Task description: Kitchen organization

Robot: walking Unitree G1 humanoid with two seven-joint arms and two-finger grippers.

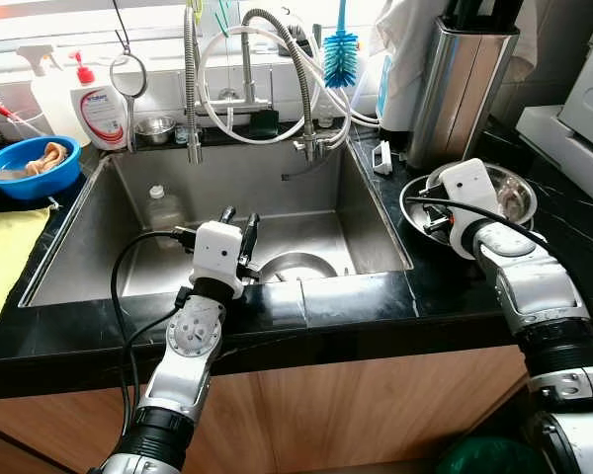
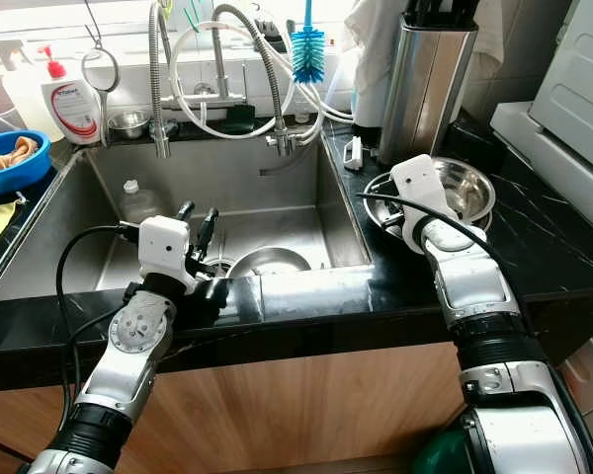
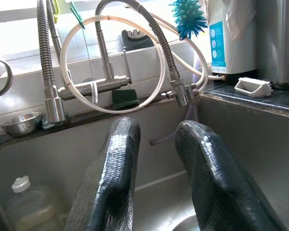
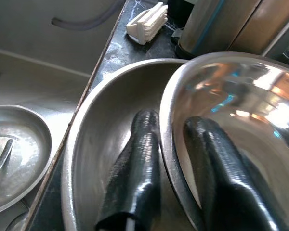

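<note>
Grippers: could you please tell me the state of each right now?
Left gripper: open, empty, over the sink.
Right gripper: jaws straddling the upper steel bowl rim.

My left gripper (image 1: 239,219) has open sink (image 1: 306,193) ahead at frame centre; a plastic bottle (image 1: 162,205) at bottom-left and faucet hoses (image 1: 277,79) at the top crowd it. At right, my right gripper (image 4: 171,139) straddles a steel bowl's rim (image 4: 164,120), knife block (image 1: 457,84) close behind.
</note>
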